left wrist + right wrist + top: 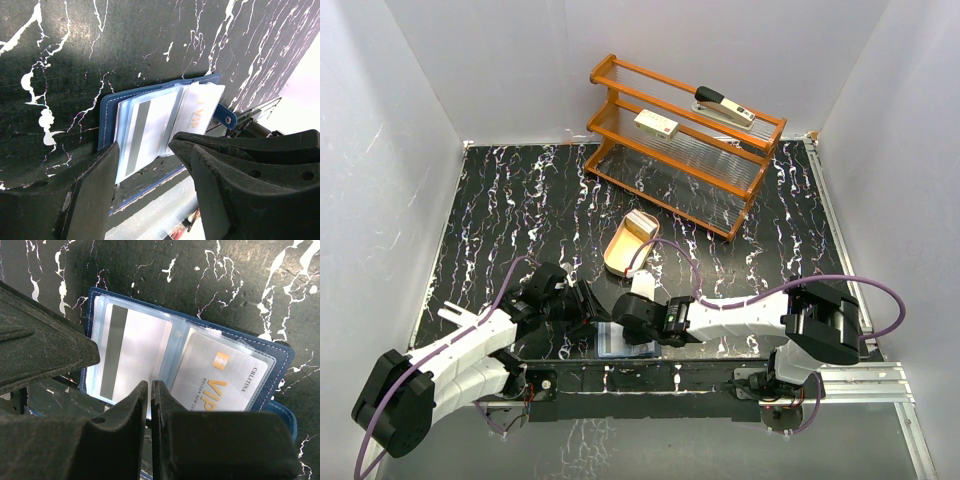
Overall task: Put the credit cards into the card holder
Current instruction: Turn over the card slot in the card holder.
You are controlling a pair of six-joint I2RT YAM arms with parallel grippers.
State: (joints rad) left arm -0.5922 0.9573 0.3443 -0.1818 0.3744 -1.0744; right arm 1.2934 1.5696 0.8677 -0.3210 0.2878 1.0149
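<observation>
The black marbled table (500, 230) fills the top view. The card holder (182, 347) lies open at its lower middle edge, between the two grippers.

The left gripper (145, 147) has its fingers well apart, straddling the holder's lower edge. The right gripper (151, 385) has its fingers pressed together, leaving only a hairline slit. Its tip is over the holder's centre fold, and I cannot tell whether it pinches a pocket film.

A tan tray (617, 262) sits just above the holder in the top view. What looks like a pale card (640, 222) lies in its upper end.

Two cards are already in the glossy pockets: a striped card (135, 352) on the left and a VIP card (225, 375) on the right.

The cards are probably light, stiff and slick, so a short edge is the best place to grip. The holder looks soft and likely to slide, so its cover should be pinned.
</observation>
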